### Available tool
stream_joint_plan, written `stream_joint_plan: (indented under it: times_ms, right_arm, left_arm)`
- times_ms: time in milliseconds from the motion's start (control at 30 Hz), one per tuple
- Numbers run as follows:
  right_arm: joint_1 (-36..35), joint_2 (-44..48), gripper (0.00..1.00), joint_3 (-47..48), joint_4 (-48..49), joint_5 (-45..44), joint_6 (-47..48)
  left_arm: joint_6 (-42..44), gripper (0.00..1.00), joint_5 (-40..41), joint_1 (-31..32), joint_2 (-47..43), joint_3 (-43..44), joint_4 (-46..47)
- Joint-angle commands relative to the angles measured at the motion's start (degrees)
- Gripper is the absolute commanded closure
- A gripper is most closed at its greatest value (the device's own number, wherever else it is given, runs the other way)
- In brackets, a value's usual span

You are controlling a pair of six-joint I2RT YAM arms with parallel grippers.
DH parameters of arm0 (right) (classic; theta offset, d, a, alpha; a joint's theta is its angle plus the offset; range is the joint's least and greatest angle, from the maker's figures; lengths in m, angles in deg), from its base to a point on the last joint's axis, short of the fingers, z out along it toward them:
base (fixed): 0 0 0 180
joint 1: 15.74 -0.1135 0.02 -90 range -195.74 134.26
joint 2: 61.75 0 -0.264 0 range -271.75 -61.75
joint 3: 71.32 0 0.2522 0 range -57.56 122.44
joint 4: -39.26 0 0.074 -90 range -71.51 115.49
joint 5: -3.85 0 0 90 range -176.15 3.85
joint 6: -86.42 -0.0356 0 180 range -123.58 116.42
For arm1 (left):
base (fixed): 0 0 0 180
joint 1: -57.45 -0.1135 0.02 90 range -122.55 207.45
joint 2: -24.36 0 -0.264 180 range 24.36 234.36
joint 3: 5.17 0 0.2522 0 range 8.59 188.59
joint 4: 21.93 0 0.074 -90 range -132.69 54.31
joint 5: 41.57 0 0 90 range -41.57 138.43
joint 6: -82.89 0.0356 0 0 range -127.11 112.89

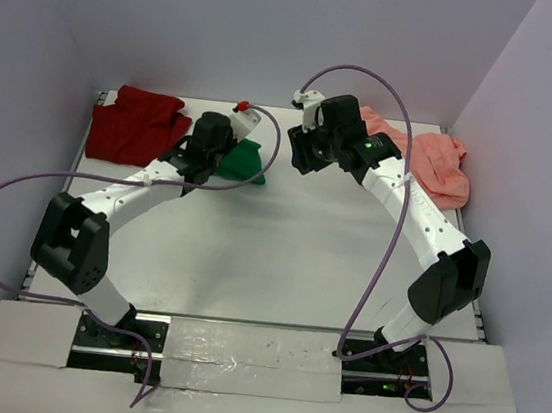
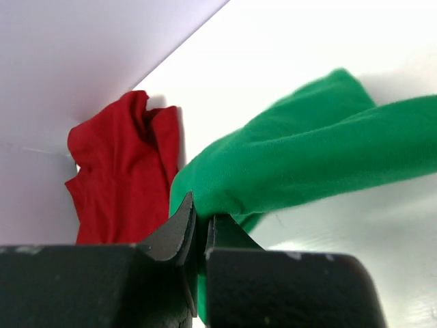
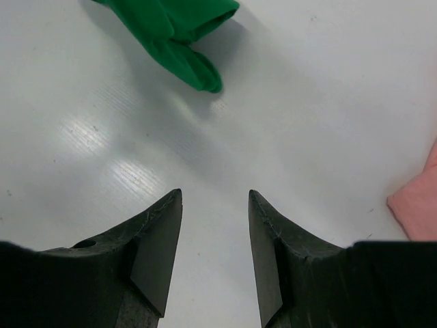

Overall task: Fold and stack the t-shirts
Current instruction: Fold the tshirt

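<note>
The left claw (image 2: 199, 213) pinches a fold of the green t-shirt (image 2: 307, 157), which is bunched near the middle of the far edge of the surface (image 1: 281, 247). The right claw (image 3: 215, 198) is spread and holds nothing, near the green cloth. The red t-shirt (image 1: 135, 124) lies crumpled in the far left corner, the pink t-shirt (image 1: 432, 163) in the far right.

Lab enclosure, white table (image 1: 280, 257), plain walls (image 1: 278, 25)
</note>
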Motion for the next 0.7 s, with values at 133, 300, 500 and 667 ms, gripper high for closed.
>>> stream_joint_plan:
  times_ms: [133, 300, 500, 667]
  right_arm:
    - [0.6, 4.8, 0.49, -1.3, 0.9, 0.6, -0.2]
    - [1.5, 5.6, 0.49, -2.2, 1.6, 0.7, -0.1]
    - [2.6, 6.0, 0.49, -2.7, 1.7, 1.4, 0.2]
    - [2.9, 5.6, 0.49, -2.1, 1.5, 1.3, 0.1]
  left_arm:
    - [1.1, 1.00, -4.7, -2.3, 1.3, 5.2, -3.9]
    - [0.8, 1.00, -6.4, -2.5, 1.9, 3.4, -5.0]
    - [0.5, 1.00, -5.1, -5.1, -2.4, -0.4, -3.8]
    - [-0.1, 1.00, -5.0, -10.2, -8.9, -1.7, -4.4]
